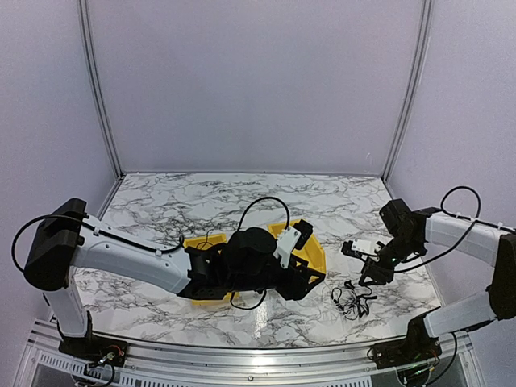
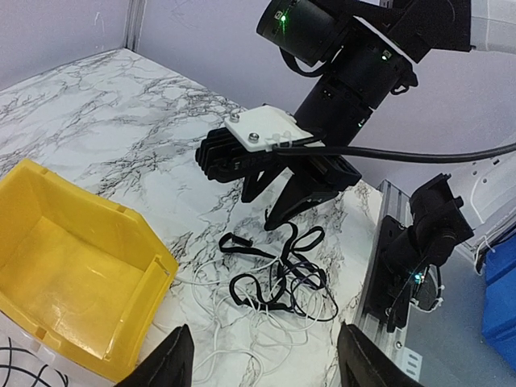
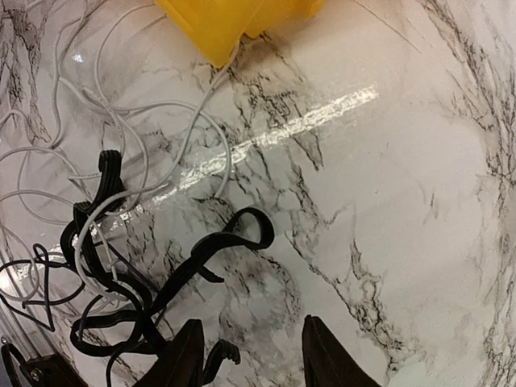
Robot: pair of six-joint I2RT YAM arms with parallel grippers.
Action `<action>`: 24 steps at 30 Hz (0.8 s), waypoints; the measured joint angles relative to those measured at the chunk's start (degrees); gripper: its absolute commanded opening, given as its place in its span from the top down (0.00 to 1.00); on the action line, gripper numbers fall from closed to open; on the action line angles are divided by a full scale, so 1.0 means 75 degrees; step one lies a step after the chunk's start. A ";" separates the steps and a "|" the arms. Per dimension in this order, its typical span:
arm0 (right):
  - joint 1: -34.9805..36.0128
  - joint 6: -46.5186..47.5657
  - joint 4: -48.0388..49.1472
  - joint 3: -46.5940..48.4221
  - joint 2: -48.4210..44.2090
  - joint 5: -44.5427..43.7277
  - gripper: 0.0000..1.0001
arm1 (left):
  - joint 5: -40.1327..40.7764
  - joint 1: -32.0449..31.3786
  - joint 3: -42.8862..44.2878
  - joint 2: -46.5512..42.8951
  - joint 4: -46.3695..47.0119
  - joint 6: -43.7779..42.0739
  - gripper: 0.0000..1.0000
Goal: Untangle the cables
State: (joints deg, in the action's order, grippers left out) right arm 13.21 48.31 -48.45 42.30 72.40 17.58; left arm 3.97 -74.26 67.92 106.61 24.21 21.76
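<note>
The cables (image 1: 351,300) lie in a tangle on the marble table, right of the yellow bin (image 1: 316,256). In the left wrist view the tangle (image 2: 282,278) shows a flat black cable looped over thin white cable. My right gripper (image 2: 262,211) hangs just above its far side, jaws pointing down. In the right wrist view the black loop (image 3: 242,230) and the white cable (image 3: 121,121) lie left of my open right gripper (image 3: 254,359); a black plug end (image 3: 222,355) rests by its left finger. My left gripper (image 2: 266,363) stands open to the left of the tangle, holding nothing.
The yellow bin (image 2: 72,266) sits close to the left of the tangle, under the left arm (image 1: 242,262). The table's metal rail and the right arm's base (image 2: 427,234) lie just right of the tangle. A blue bin (image 2: 500,302) stands beyond the edge.
</note>
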 measured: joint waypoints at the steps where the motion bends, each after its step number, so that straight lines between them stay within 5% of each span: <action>1: 0.0000 0.0006 0.0000 0.0000 0.0044 0.0012 0.62 | 0.0000 0.0000 -0.0026 0.0000 0.0009 0.0003 0.37; 10: 0.0000 0.0020 -0.0055 0.0041 0.0495 0.0326 1.00 | 0.0017 0.0000 -0.0087 0.0044 0.0166 0.0023 0.37; 17: -0.0009 -0.0006 -0.0627 0.0702 0.0047 0.0452 1.00 | 0.0140 0.0000 -0.0079 0.0175 0.0338 -0.0117 0.29; 24: -0.0009 -0.0096 -0.1451 0.2655 -0.0944 0.1087 1.00 | 0.0332 0.0000 0.0111 0.0423 0.1378 -0.0743 0.26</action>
State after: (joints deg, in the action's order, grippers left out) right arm 13.15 47.59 -59.33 62.22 65.32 25.74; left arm 6.46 -74.26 68.75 109.78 34.54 16.19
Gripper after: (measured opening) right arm 0.008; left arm 0.736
